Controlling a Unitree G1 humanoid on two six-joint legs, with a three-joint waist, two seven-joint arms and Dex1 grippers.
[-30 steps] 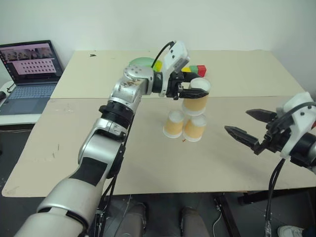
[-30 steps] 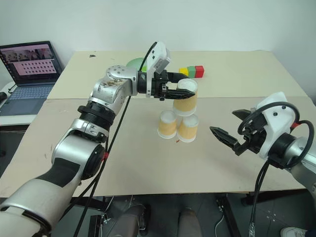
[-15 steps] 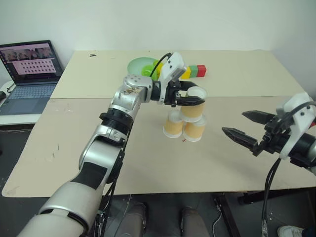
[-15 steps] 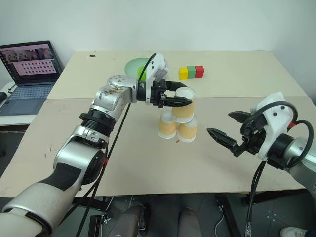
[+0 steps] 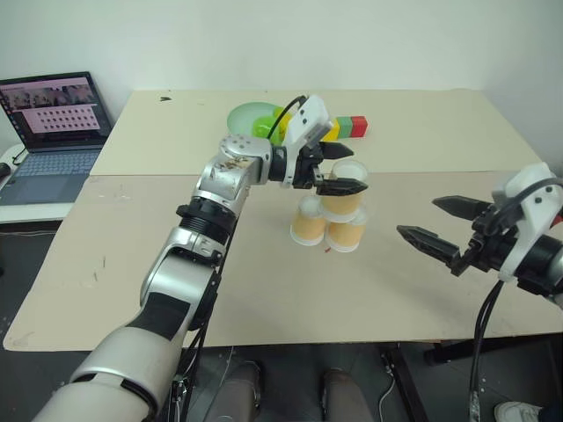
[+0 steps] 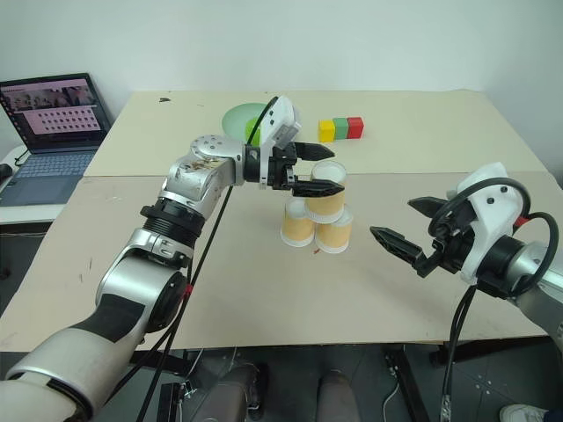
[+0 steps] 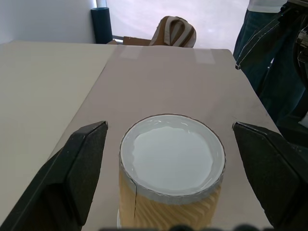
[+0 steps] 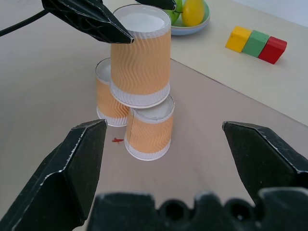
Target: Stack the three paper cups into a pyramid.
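Note:
Two paper cups stand upside down, side by side, on the tan table. The third paper cup, also upside down, rests on top, bridging the two. My left gripper is open, with one black finger on each side of the top cup and a gap on both sides. Off to the right, my right gripper is open and empty, pointing at the stack.
At the back of the table are a green bowl with fruit and a row of coloured cubes. A laptop sits on a side table at the left. A person's legs stand beyond the table's right end.
My left gripper lowered the third cup onto the two lower cups, then opened its fingers and let it go. The right arm stayed put.

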